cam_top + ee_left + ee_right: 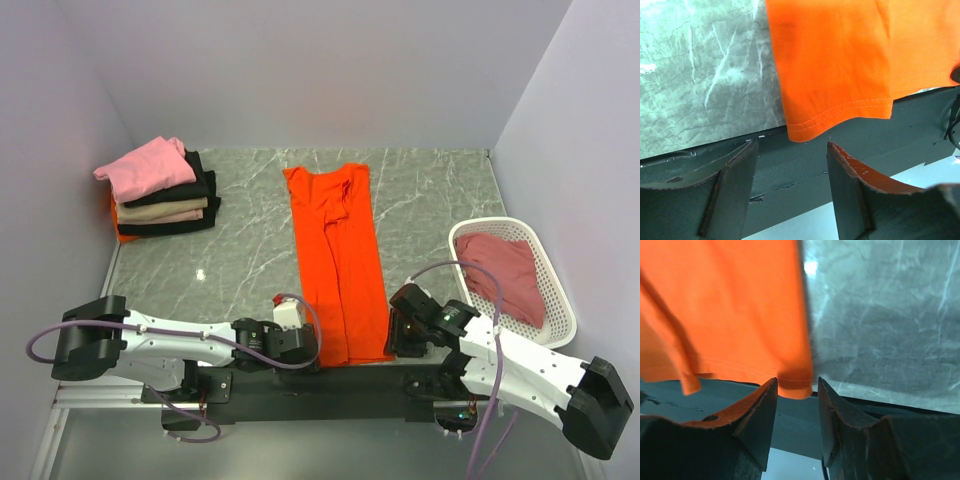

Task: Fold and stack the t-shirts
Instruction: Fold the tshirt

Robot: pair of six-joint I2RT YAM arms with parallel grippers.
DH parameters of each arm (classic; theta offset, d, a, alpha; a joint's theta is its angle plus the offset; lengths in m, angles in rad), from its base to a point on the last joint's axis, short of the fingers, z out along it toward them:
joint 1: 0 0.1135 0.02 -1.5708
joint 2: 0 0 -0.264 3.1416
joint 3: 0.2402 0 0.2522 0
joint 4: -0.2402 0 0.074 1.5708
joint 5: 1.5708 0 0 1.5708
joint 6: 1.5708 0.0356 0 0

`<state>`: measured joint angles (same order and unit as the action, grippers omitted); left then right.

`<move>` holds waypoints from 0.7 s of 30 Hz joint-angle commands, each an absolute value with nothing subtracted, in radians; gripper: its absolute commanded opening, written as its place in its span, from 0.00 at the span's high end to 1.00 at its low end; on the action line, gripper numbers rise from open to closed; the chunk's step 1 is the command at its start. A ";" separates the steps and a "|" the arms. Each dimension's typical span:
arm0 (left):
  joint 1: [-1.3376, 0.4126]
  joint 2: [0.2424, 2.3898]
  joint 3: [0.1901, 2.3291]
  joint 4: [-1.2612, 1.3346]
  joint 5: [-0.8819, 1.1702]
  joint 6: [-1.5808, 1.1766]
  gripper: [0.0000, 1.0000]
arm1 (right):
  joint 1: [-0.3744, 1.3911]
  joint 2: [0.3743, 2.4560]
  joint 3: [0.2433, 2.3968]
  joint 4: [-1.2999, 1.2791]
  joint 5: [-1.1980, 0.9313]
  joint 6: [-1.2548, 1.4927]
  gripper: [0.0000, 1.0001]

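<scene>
Left pincer (792,145) spread wide, empty. Right pincer (797,381) spread narrower, empty. Bright orange cloth t-shirt (338,265) flat on marbled table (240,250), near hem just ahead of both. Folded t-shirt stack (165,195) at 10 o'clock; white plastic lattice basket (497,223) at 4 o'clock.

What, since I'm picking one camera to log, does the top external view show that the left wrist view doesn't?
Only top external: the full length of the bright orange cloth t-shirt, the stack of folded pink, black and beige shirts at far left, the white plastic lattice basket holding a dusty rose-red shirt, and the right gripper. Only left wrist: the orange hem's stitching, its corner lying over the dark near-edge strip, and the left gripper standing open. Both: the orange shirt and grey marble table.
</scene>
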<state>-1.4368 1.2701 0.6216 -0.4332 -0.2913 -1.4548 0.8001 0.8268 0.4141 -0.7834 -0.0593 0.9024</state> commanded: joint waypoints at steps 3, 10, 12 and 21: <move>-1.443 1.276 0.614 -0.417 -0.296 -1.493 0.41 | 0.825 0.831 0.396 -0.784 -0.031 0.953 0.55; -1.445 1.341 0.647 -0.388 -0.288 -1.450 0.43 | 0.862 0.890 0.400 -0.729 -0.038 0.969 0.55; -1.443 1.348 0.650 -0.387 -0.281 -1.443 0.45 | 0.874 0.903 0.406 -0.729 -0.032 0.974 0.55; -1.440 1.355 0.627 -0.385 -0.296 -1.474 0.64 | 0.897 0.950 0.426 -0.718 -0.015 0.979 0.55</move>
<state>-1.4368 1.3499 0.6285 -0.3809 -0.2855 -1.4494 0.8845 0.9329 0.4171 -0.7437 -0.0475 0.9581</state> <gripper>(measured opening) 0.383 0.452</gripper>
